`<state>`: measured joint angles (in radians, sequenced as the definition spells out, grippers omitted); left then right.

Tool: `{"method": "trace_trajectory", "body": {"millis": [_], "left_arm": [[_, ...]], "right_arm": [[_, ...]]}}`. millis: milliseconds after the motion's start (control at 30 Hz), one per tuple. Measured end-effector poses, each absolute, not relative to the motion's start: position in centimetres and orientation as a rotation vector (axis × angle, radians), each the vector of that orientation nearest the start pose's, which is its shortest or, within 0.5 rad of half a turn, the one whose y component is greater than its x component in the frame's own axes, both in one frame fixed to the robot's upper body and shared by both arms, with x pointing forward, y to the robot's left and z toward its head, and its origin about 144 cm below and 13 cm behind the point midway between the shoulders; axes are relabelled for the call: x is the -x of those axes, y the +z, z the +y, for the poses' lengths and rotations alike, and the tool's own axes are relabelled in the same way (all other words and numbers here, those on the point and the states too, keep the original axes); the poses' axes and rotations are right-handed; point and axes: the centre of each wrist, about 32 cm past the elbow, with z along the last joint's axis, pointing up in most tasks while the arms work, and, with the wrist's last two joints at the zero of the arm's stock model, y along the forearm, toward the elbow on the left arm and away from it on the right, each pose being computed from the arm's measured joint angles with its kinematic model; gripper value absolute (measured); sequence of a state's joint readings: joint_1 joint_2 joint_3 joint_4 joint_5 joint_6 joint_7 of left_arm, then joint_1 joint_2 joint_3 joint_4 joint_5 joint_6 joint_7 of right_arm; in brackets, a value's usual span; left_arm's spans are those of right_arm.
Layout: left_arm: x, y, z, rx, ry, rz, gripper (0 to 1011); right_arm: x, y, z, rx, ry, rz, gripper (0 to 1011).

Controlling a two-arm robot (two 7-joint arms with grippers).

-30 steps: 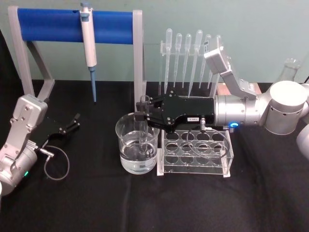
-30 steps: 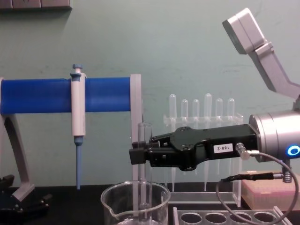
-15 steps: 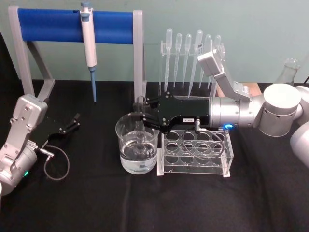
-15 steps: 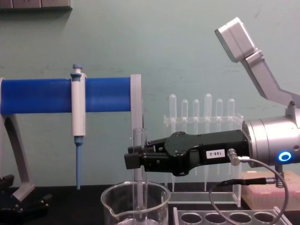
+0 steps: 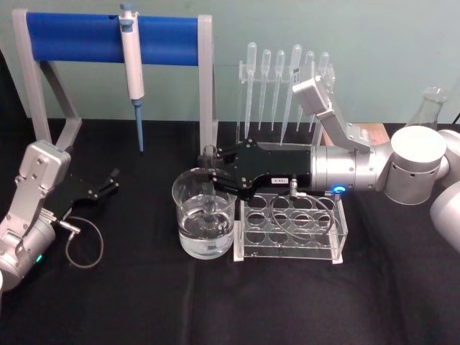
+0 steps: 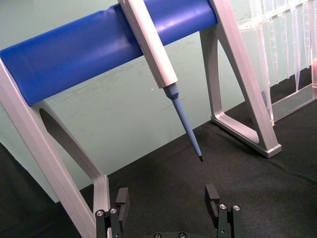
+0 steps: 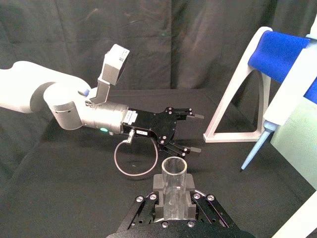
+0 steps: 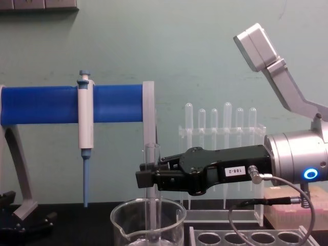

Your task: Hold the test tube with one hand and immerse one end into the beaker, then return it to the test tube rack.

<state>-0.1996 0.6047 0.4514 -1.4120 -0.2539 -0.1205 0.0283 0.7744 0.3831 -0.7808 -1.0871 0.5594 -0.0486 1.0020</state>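
Observation:
The clear test tube (image 5: 209, 154) stands upright with its lower end down inside the wide glass beaker (image 5: 181, 210), which holds some water at the middle of the table. My right gripper (image 5: 208, 177) reaches in from the right and is shut on the tube's upper part. From the side, the test tube (image 8: 152, 154) pokes up above the right gripper (image 8: 146, 178) and runs down past the beaker's (image 8: 123, 228) rim. The right wrist view looks down the test tube's (image 7: 174, 174) open top. My left gripper (image 5: 111, 181) is held open above the table at the left, with its fingers (image 6: 122, 196) apart and nothing between them.
A clear rack (image 5: 291, 227) with round holes sits right of the beaker, under my right arm. Behind it stand thin pipettes (image 5: 279, 79) in a holder. A blue-barred frame (image 5: 79, 36) carries a white-and-blue pipettor (image 5: 131, 57). A flask (image 5: 431, 108) is at the far right.
My right gripper has come down and slightly left with the test tube, so the tube's lower end sits deeper in the beaker. The left arm has not moved.

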Motion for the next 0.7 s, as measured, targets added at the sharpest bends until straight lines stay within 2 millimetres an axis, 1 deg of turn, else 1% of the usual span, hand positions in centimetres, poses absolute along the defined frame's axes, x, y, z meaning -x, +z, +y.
{"method": "trace_trajectory", "body": {"millis": [700], "left_arm": [[-48.86,113.98,30.97,-0.305,1.248,-0.285,1000]], "right_arm": [[-61.95,123.53,-20.65,0.163,-0.144,-0.103,236]]}}
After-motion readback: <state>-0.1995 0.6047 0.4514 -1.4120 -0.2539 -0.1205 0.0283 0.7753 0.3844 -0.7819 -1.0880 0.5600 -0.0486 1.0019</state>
